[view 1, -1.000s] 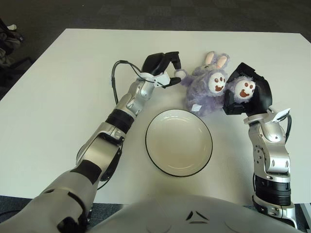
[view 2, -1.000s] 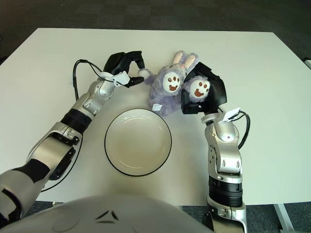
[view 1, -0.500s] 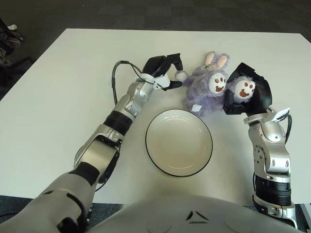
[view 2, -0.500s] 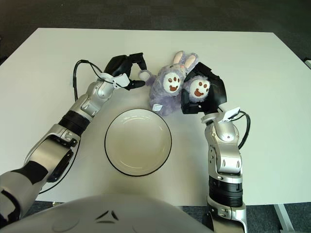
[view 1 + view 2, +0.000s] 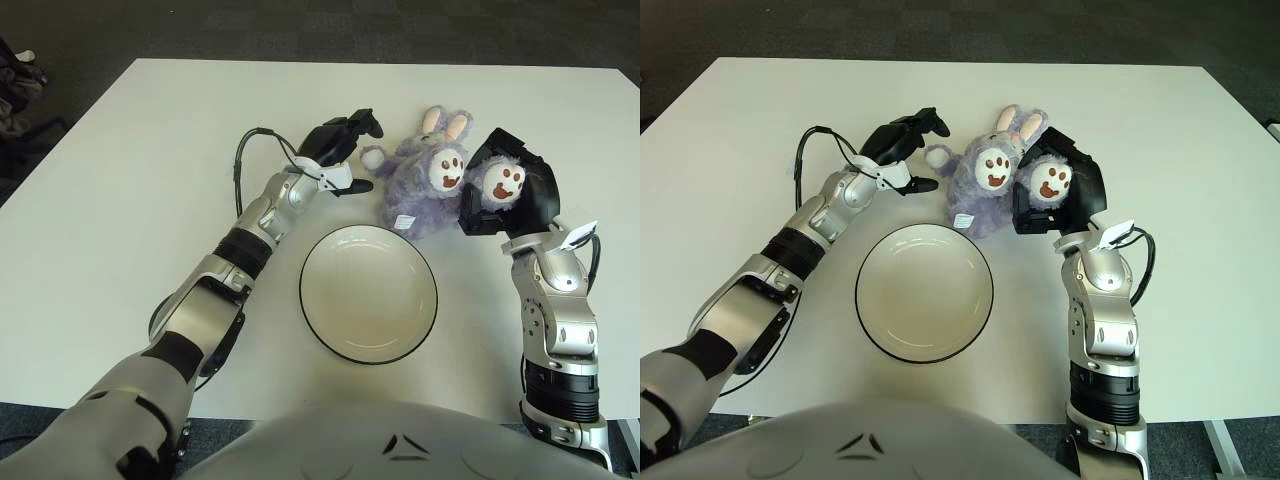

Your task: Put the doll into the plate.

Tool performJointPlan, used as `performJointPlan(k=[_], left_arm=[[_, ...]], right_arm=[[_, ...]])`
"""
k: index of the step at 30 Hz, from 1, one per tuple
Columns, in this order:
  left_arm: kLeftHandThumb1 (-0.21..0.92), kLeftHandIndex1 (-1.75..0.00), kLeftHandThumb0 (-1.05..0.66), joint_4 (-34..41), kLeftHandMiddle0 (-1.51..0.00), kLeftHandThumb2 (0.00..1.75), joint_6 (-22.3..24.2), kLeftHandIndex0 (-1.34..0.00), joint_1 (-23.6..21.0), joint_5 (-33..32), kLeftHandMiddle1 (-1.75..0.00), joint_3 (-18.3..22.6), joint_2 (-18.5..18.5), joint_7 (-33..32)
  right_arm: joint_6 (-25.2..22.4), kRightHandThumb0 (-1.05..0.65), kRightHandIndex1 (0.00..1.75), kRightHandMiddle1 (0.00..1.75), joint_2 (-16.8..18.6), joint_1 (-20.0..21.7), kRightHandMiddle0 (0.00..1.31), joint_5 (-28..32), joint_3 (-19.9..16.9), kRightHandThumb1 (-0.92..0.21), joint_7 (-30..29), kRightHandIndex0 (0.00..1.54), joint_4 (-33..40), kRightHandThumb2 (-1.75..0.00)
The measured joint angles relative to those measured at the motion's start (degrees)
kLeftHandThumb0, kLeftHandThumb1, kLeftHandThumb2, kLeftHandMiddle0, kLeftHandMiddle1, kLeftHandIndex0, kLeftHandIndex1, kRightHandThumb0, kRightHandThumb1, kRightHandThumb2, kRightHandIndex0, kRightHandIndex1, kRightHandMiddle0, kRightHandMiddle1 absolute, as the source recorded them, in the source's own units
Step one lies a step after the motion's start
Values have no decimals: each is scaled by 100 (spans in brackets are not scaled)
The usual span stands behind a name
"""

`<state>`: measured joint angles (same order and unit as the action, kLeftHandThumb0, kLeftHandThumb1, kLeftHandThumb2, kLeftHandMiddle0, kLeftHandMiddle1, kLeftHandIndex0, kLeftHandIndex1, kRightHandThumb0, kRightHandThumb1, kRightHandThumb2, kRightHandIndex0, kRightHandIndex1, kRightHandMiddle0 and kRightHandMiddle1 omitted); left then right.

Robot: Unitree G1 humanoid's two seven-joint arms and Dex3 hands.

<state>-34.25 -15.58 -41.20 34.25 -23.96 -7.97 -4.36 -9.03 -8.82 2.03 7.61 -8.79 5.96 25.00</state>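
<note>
— Doll point(image 5: 425, 185): where does it lie?

— A purple plush rabbit, it sits on the white worktop point(image 5: 120, 180) between the two sets of fingers, on the far side of the plate point(image 5: 368, 292) and outside it. One foot sole faces up in the middle of its body; the other foot is inside the right hand point(image 5: 512, 195).

— So the right hand has it?

— Yes. The black fingers point(image 5: 540, 200) of the right hand curl around that raised foot and the plush beside it, gripping the doll from its right side.

— And the left hand?

— The left hand point(image 5: 340, 150) shows just left of the doll, its fingers point(image 5: 362, 122) spread and holding nothing. The doll's small round paw point(image 5: 372, 157) lies just beyond the fingertips, with a sliver of worktop showing between them.

— Anything in the plate?

— Only its cream inside and dark rim. It stands nearer the robot than either set of fingers, just below the doll's body, where a small white tag point(image 5: 405, 222) hangs close to the rim.
</note>
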Motion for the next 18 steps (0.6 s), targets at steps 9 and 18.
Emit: performJointPlan(k=[9, 18], left_arm=[[34, -107, -64, -252, -11, 93, -61, 0, -99, -4, -146, -5, 153, -8], [33, -123, -54, -492, -14, 101, -225, 0, -145, -123, -146, 12, 326, -29]], right_arm=[[22, -1, 168, 167, 4, 17, 70, 33, 10, -8, 46, 71, 0, -154], [85, -1, 168, 166, 33, 17, 70, 43, 16, -8, 62, 71, -3, -154]])
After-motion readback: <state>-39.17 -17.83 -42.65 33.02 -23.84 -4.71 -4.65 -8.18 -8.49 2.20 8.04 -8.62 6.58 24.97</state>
